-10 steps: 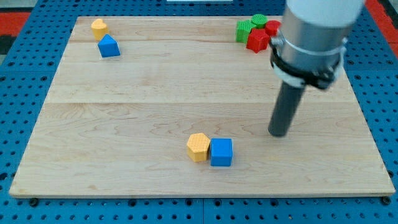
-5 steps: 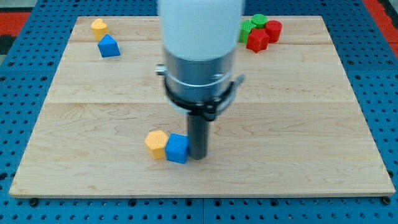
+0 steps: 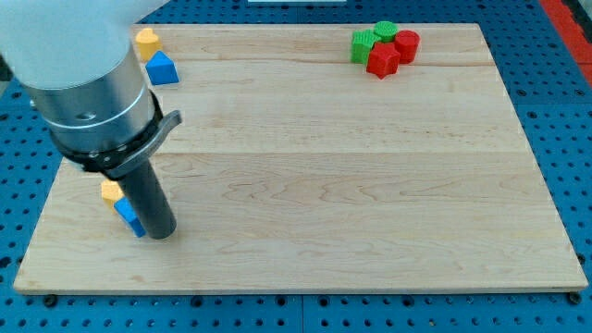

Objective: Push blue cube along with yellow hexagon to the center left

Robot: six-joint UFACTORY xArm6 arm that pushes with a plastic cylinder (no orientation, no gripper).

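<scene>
My tip [image 3: 160, 233] presses against the blue cube [image 3: 129, 217] at the board's lower left.

The arm ends in a plain dark rod, so there are no fingers to be open or closed. The rod hides much of the blue cube, which sits just on the view's left of the tip, touching it. The yellow hexagon [image 3: 111, 191] lies to the upper left of the cube, touching it, also partly hidden. Both are near the left edge of the wooden board [image 3: 351, 185]. At the top left, a yellow block [image 3: 146, 39] and a blue block [image 3: 163, 67] sit together. At the top right, green blocks [image 3: 373, 39] and red blocks [image 3: 392, 54] cluster. No writing or labels can be read, and no containers show.
</scene>
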